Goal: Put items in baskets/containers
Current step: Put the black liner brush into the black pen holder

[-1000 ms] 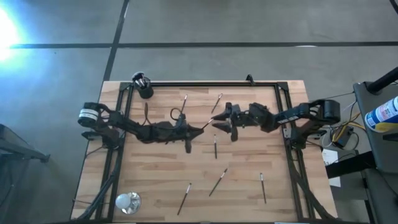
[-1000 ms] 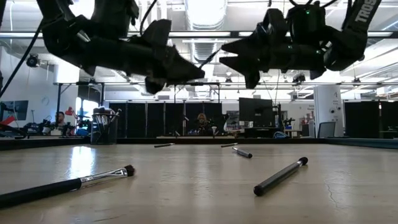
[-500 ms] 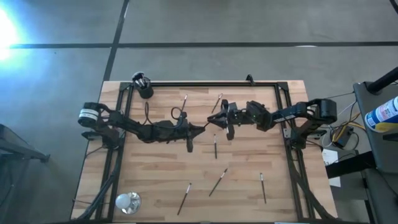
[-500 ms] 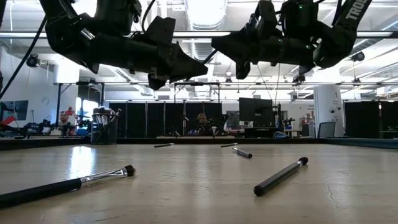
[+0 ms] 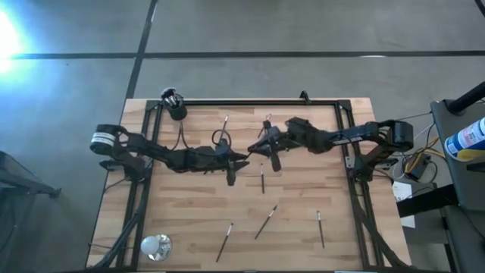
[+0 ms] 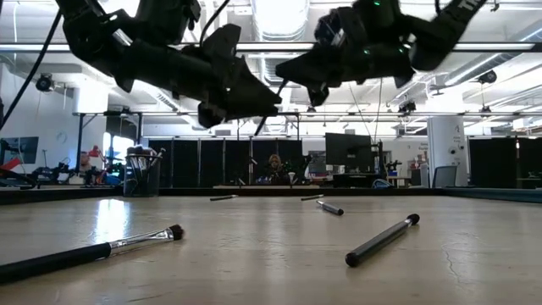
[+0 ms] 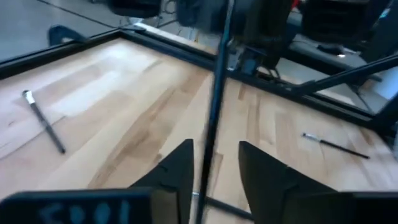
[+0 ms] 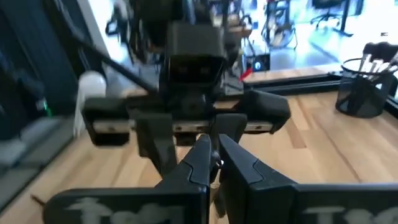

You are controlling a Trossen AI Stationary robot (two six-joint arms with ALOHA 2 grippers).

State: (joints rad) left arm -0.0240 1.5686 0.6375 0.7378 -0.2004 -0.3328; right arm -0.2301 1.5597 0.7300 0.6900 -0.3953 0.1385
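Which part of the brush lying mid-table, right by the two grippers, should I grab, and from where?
Mid-handle of the brush, straight from above, jaws across it: it lies flat on the table, slim, with bare wood either side.

Above the middle of the table point(image 5: 303, 220) the two arms meet tip to tip: the left gripper point(image 5: 244, 157) reaches in from the left side, the right gripper point(image 5: 258, 146) from the right, and a thin brush point(image 7: 214, 106) stands between them, off the wood. The cup point(image 5: 176, 108) sits at the far left corner, with brushes standing in it. Two brushes point(image 5: 225, 123) lie on the far half, behind the grippers. One brush point(image 5: 262, 180) lies just before them. Three more point(image 5: 265, 221) lie spread along the near half, well apart. A round object point(image 5: 155, 246) rests at the near left corner.
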